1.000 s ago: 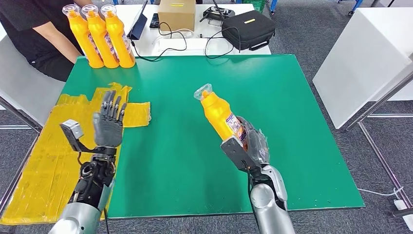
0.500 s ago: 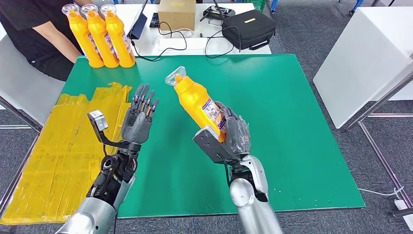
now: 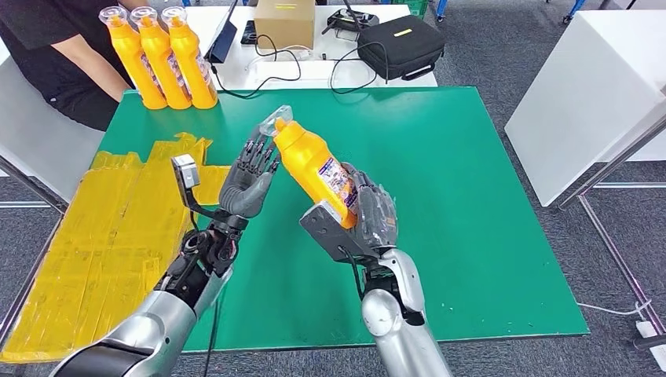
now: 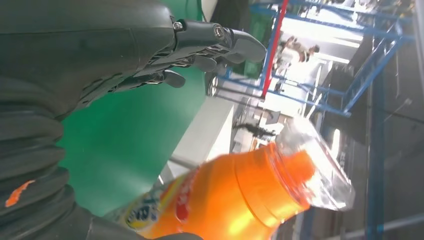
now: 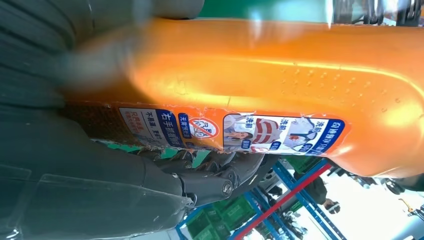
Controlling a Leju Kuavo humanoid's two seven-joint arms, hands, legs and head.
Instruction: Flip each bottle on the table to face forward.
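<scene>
Right hand holds one orange bottle above the green table; left hand raised just beside its neck

The right hand (image 3: 369,216) grips the lower body of the orange bottle (image 3: 314,169), which is tilted with its clear-wrapped cap toward 11 o'clock, above the middle of the green table (image 3: 471,173). The left hand (image 3: 247,184) stands at 9 o'clock of the bottle, fingers (image 3: 259,153) apart and extended upward, holding nothing; whether the fingertips touch the cap cannot be told. Three more orange bottles (image 3: 161,59) stand upright in a row at the table's 11 o'clock corner, beside a seated person (image 3: 55,55). Yellow sheeting (image 3: 94,236) lies along the table's 9 o'clock edge
</scene>
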